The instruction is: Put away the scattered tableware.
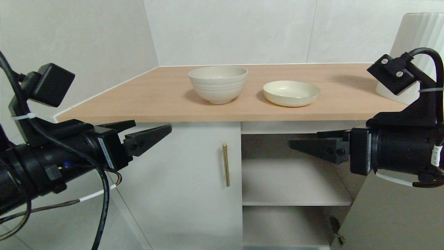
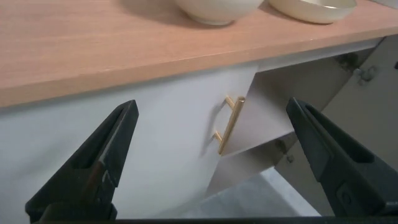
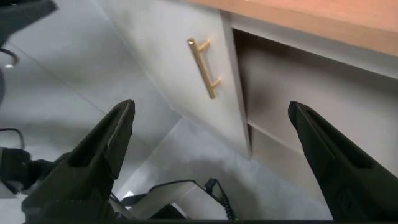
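I hold both arms below the desk's (image 1: 156,100) front edge, pointing inward before the cabinet. The left tool (image 1: 152,125) gapes wide and grips nothing; the right tool (image 1: 303,137) is spread the same, also empty. Mid-desk, the bowl (image 1: 218,84) stands upright, mouth up. The shallow dish (image 1: 291,93) lies flat just beside it, toward the right edge, apart. Both are round, with no long axis.

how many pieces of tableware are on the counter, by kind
bowl: 1
shallow plate: 1
total: 2
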Motion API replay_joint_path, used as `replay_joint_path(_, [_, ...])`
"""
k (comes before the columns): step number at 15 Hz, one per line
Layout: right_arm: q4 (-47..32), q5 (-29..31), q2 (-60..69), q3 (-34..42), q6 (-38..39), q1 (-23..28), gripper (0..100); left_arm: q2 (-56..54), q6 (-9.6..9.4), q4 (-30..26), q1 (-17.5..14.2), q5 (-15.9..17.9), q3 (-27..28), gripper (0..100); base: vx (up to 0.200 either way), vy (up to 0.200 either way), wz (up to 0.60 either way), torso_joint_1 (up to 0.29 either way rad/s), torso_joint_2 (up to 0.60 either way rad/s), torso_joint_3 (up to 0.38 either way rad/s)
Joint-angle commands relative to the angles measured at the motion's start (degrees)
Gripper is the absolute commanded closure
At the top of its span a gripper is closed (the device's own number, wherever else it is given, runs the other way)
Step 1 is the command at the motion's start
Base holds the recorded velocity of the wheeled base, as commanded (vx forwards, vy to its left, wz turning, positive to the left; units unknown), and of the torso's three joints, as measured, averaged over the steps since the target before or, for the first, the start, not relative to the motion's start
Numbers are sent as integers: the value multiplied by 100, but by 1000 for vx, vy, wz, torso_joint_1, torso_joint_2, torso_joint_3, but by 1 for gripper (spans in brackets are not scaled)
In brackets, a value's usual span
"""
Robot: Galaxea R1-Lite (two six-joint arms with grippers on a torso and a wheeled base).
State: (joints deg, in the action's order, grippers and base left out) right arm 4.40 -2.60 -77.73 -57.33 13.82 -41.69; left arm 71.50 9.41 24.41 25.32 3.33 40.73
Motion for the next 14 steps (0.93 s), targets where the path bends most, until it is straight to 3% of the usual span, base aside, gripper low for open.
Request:
replay_joint_path(1, [8,-4,38,64,-20,-23,0,-13,-1,3,96,1,-4,0,0,0,0,0,0,0])
replay_joint_path(5, [17,-13,38,64,-29,-23,0,40,-1,3,140,1,-4,0,0,0,0,65,-227,-255])
replay_joint_path(9, [105,-30,-102,20,-29,135,0,453,8,47,131,10,146,0,0,0,0,124,-504,-312])
replay_joint_path(14, [228,-30,-287,12,-143,302,0,1367,61,3,70,1,902,0,0,0,0,151,-420,-270])
